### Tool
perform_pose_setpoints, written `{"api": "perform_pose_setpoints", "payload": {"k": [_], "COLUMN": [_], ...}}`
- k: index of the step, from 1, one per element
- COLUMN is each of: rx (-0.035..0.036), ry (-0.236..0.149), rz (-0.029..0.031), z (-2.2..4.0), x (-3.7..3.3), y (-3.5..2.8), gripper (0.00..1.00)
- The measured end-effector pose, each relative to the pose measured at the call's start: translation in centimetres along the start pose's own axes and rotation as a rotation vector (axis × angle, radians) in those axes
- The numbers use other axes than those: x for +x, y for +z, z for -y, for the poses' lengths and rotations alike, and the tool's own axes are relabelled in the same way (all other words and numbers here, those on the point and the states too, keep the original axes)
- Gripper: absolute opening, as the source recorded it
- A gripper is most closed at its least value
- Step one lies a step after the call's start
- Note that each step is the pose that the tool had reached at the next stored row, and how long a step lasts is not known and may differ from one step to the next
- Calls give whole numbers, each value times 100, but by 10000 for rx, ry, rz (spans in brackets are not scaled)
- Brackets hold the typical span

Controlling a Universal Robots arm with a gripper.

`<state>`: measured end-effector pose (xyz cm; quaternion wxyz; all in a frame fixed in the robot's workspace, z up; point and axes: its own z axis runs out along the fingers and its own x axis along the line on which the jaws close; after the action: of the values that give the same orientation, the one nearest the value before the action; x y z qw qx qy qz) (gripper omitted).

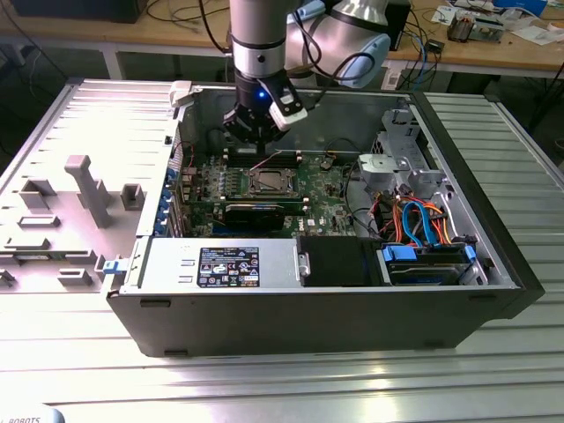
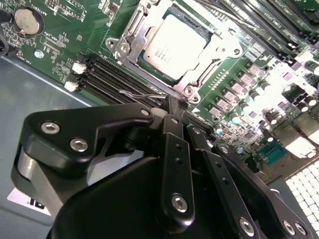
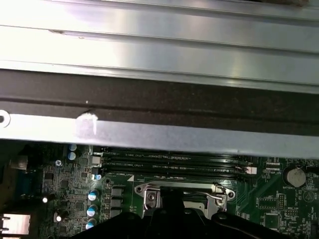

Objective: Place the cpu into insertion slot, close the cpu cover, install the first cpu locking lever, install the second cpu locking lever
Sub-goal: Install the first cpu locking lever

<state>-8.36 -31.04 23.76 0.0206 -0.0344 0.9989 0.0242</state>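
Exterior view: I see the gripper (image 1: 256, 134) over the board (image 1: 326, 189), just behind the slot (image 1: 270, 182). Second wrist view: silver cpu (image 2: 172, 46) sits in the slot, dull-metal cover (image 2: 197, 74) framing it; black fingers (image 2: 173, 117) pinched together, empty, next to a thin wire lever (image 2: 144, 94).

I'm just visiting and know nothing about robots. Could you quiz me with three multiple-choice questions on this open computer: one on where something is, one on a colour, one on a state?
1. Where is the cpu?
A. in the insertion slot
B. on the ribbed table
C. in the pincer

2. What colour is the circuit board?
A. red
B. green
C. white

3. How does the cpu cover lie?
A. taken off
B. standing upright
C. down around the chip

A: the cpu sits in the insertion slot.
B: the circuit board is green.
C: the cpu cover frames the chip flat.
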Motion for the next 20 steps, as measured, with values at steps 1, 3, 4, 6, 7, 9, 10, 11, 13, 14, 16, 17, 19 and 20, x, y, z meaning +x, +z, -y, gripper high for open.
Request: {"api": "perform_pose_setpoints", "payload": {"k": [1,3,4,6,7,9,10,11,13,14,16,17,19,20], "rx": [1,8,16,47,89,224,290,296,290,276,205,184,183,184], "ry": [0,-1,-1,-2,-4,-10,-12,-12,-11,-11,-9,-7,11,39], "rz": [0,-2,-1,-3,-6,-15,-21,-22,-18,-20,-15,-13,-13,-11], "z": [-6,-38,-60,-94,-96,-95,-95,-96,-95,-94,-93,-93,-91,-90], "x": [-2,-18,-27,-47,-53,-66,-78,-90,-114,-123,-132,-138,-154,-166], "y": [9,27,35,50,55,63,66,69,76,79,84,86,90,94], "gripper": [11,11,11,11,11,11,11,11,11,11,11,11,11,11]}}
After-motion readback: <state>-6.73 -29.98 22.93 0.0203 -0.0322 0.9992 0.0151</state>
